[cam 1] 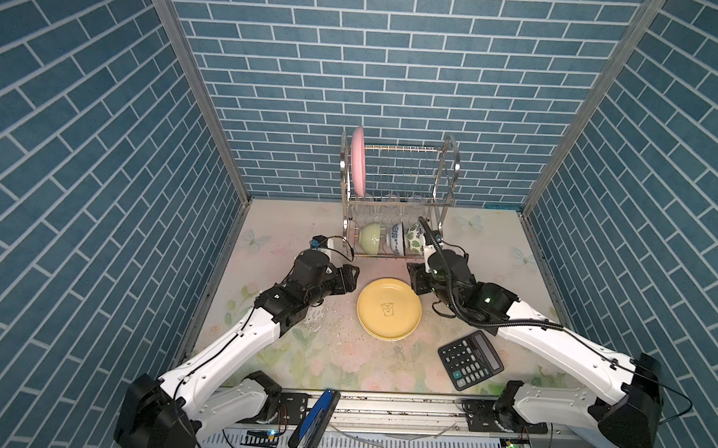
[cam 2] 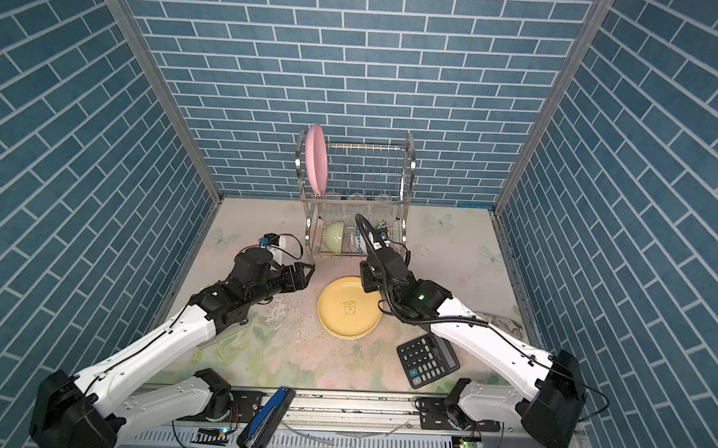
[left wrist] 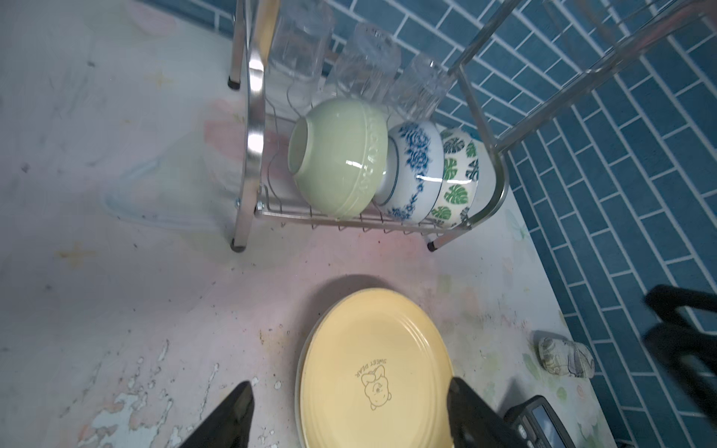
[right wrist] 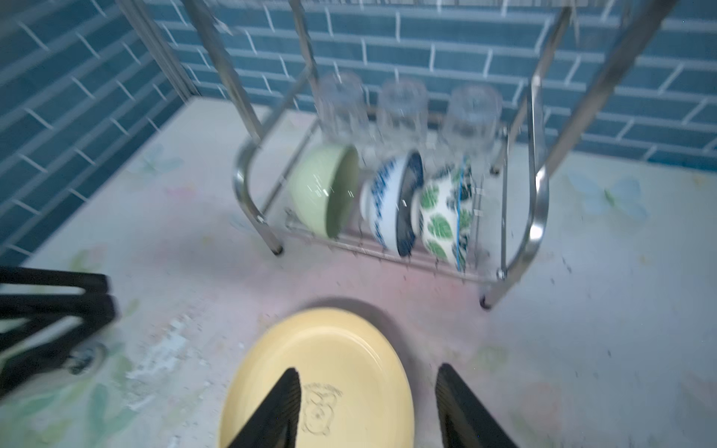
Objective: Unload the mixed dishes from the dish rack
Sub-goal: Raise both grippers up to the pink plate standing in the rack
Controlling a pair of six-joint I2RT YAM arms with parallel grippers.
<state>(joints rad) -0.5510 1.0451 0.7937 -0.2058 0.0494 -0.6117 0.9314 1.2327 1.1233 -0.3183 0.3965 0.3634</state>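
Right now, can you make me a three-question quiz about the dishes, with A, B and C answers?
1. Where is the yellow plate?
A) outside the rack, in front of it
B) in the rack's top tier
C) under the rack

2. How many bowls sit in the rack's lower tier?
A) two
B) three
C) five

3. How is the pink plate?
A) lying flat
B) standing on edge in the top tier
C) leaning on a bowl

Answers:
1 A, it lies flat in front of the rack's legs.
2 B, green, blue-flowered and leafy ones sit side by side.
3 B, it stands upright at the rack's left end in both top views.
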